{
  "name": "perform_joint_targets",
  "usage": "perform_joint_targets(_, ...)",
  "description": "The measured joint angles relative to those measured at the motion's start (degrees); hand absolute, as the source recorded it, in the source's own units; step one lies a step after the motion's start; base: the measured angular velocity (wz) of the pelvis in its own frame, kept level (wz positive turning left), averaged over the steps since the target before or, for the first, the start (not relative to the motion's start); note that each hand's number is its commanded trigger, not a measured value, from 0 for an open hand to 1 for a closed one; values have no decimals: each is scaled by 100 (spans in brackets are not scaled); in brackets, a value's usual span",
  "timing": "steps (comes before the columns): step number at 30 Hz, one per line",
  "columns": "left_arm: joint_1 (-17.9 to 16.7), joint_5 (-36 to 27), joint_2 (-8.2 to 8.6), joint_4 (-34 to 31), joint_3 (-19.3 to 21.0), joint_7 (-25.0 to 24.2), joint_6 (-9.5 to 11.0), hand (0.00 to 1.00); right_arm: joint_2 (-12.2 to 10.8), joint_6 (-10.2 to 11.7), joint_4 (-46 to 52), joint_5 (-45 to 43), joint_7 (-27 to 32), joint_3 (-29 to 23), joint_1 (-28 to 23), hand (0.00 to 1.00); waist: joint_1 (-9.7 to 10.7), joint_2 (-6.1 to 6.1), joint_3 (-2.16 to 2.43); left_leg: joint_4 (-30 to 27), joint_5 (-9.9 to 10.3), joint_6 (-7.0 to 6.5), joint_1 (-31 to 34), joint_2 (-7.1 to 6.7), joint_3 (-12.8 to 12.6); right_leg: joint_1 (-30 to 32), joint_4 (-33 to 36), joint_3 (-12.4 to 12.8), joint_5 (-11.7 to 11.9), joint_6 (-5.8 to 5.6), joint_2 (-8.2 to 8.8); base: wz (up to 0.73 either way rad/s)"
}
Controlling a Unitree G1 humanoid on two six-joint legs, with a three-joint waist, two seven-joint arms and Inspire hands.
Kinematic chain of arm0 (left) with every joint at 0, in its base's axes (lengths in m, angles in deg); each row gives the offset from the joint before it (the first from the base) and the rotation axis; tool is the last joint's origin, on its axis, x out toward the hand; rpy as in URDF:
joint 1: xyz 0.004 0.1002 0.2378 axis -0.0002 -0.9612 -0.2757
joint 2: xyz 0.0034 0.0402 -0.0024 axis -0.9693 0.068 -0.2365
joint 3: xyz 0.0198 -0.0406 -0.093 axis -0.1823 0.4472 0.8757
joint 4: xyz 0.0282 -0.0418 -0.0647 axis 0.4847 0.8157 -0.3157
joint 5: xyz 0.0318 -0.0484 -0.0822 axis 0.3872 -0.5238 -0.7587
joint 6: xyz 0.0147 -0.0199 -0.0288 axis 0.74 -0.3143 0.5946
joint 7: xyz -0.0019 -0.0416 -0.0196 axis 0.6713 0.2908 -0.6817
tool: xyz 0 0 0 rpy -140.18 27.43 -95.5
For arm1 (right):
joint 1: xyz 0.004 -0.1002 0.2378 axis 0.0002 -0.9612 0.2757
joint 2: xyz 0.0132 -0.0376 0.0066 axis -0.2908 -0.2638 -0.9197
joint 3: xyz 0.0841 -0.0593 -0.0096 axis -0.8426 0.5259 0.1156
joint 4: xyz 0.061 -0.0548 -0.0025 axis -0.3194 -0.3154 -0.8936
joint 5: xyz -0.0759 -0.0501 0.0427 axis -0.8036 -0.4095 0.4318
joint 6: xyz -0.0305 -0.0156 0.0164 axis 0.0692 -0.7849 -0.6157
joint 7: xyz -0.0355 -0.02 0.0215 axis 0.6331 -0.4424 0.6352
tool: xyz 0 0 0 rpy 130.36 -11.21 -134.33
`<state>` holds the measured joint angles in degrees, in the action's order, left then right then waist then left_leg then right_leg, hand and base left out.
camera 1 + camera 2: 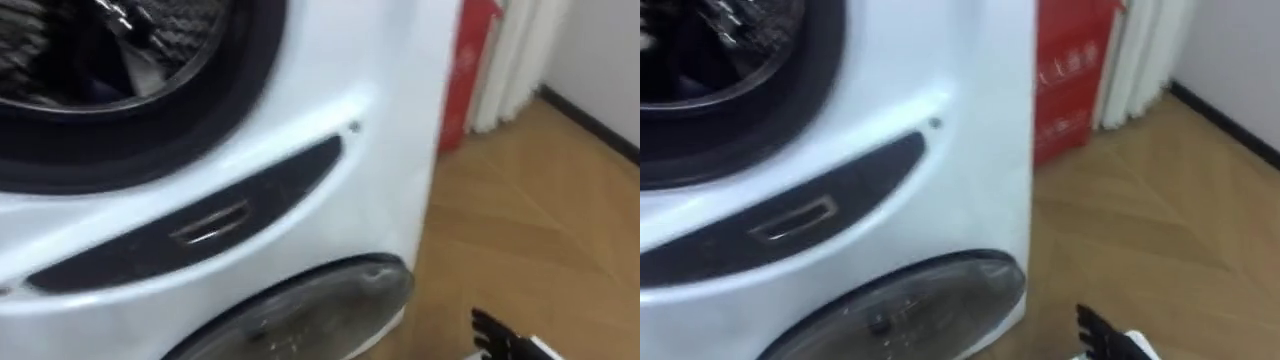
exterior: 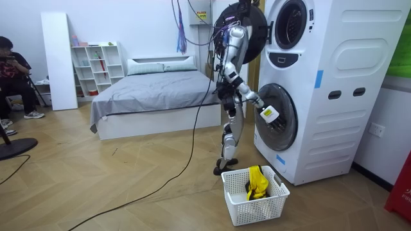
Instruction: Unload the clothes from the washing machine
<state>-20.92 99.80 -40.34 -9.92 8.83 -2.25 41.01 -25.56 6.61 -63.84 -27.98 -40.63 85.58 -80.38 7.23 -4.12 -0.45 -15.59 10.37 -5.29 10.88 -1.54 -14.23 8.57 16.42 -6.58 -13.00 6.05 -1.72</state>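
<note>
My right hand (image 1: 492, 334) sits at 5 o'clock beside the washing machine (image 1: 330, 130); it is spread open.

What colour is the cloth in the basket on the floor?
The cloth is yellow; the room view shows it best.

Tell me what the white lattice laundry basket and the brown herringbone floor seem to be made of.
White lattice basket: likely moulded plastic, matte, judging by its uniform open grid walls. Brown herringbone floor: wood or wood-look laminate, satin finish; zigzag planks with soft sheen.
</note>
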Motion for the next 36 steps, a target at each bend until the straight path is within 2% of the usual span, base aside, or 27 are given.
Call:
perform_joint_targets(1, -88, 6, 0, -63, 92, 7, -45, 0, -59, -34, -177, 2, -4, 16, -31, 0, -68, 96, 19, 13, 1, 2, -102, -20, 53, -196, -146, -131, 0, 0, 13, 66)
perform_joint_targets(4, -354, 123, 2, -224, 213, 206, -130, 0, -95, -166, -477, 28, -38, 266, -89, 0, -294, 317, 83, 50, 10, 12, -313, -54, 114, -623, -433, -282, 32, -14, 9, 33)
perform_joint_targets(6, -423, 127, 27, -216, 212, 257, -210, 0, -141, -181, -858, 30, -25, 349, -65, 0, -334, 384, 80, 82, 23, 26, -465, -102, 260, -883, -593, -389, 51, -29, 9, 47)
perform_joint_targets(8, -427, 125, 72, -183, 212, 315, -284, 0, -174, -223, -1237, 29, -14, 401, -27, 0, -444, 387, 65, 81, 58, 40, -556, -113, 353, -1003, -589, -442, 50, -37, 8, 36)
perform_joint_targets(10, -436, 124, 140, -184, 285, 369, -409, 0, -316, -298, -1743, 78, -6, 507, 95, 0, -599, 405, 34, 68, 72, 45, -599, -112, 407, -1080, -595, -473, 50, -39, 0, 12)
perform_joint_targets(12, -479, 130, 231, -194, 465, 369, -479, 0, -439, -374, -2037, 70, -15, 543, 164, 0, -617, 420, -2, 76, 88, 58, -631, -123, 503, -1157, -621, -531, 49, -41, -7, 18)
perform_joint_targets(15, -581, 360, 344, -220, 740, 364, -504, 0, -581, -424, -2364, 58, -14, 595, 171, 0, -723, 443, -13, 31, 162, 75, -627, -124, 587, -1286, -749, -529, 40, -47, -43, 16)
perform_joint_targets(21, -691, 421, 568, -175, 973, 335, -737, 0, -860, -444, -3056, 48, 249, 635, 183, 0, -897, 495, 1, -189, 245, 49, -657, -149, 730, -1512, -854, -661, 20, -38, -51, 16)
perform_joint_targets(24, -692, 418, 627, -188, 1087, 329, -794, 0, -910, -493, -3288, 16, 481, 729, 191, 0, -929, 526, -7, -206, 245, 43, -657, -221, 918, -1576, -873, -785, -4, -72, -31, 29)
perform_joint_targets(26, -683, 436, 645, -219, 1090, 330, -843, 0, -941, -492, -3377, -30, 627, 750, 249, 0, -925, 527, -9, -235, 248, 38, -659, -230, 950, -1602, -878, -778, -5, -73, -31, 14)
perform_joint_targets(28, -715, 518, 699, -269, 1103, 354, -866, 0, -1021, -490, -3450, -156, 914, 749, 320, 0, -934, 556, -35, -293, 250, 37, -667, -231, 959, -1623, -877, -766, -5, -73, -33, 7)
perform_joint_targets(33, -725, 587, 847, -269, 1117, 455, -886, 0, -1123, -490, -3688, -19, 1420, 742, 374, 0, -915, 524, -35, -288, 255, 31, -724, -231, 972, -1686, -880, -771, -5, -73, -35, 0)
perform_joint_targets(36, -735, 625, 891, -272, 1197, 465, -945, 0, -1170, -488, -3695, 3, 1618, 692, 341, 0, -903, 480, -20, -273, 256, 28, -766, -231, 975, -1732, -882, -779, -6, -72, -34, 0)
